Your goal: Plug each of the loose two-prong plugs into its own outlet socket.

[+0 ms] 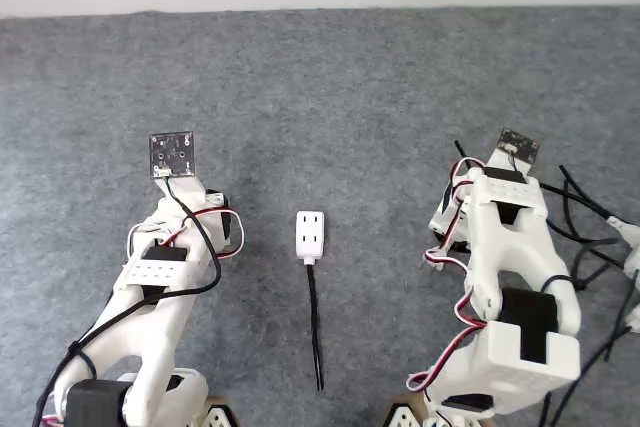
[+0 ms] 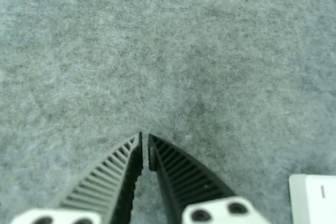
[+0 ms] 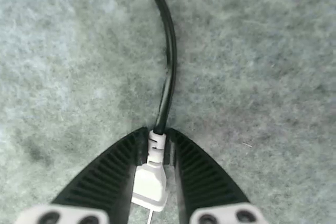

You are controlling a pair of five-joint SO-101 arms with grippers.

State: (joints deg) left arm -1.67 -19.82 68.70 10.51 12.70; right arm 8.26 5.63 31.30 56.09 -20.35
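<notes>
My right gripper (image 3: 156,136) pinches one white plug (image 3: 149,182), my left gripper (image 2: 145,138) sits closed and empty, and the outlet strip (image 1: 310,232) awaits with no plug seated.

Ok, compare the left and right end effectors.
The left end effector is shut on nothing; the right end effector is shut on a white plug. Ahead of the left lies bare grey mat, with a corner of the outlet near; from the right a black cord runs off across the mat. Both have black ribbed fingers.
</notes>
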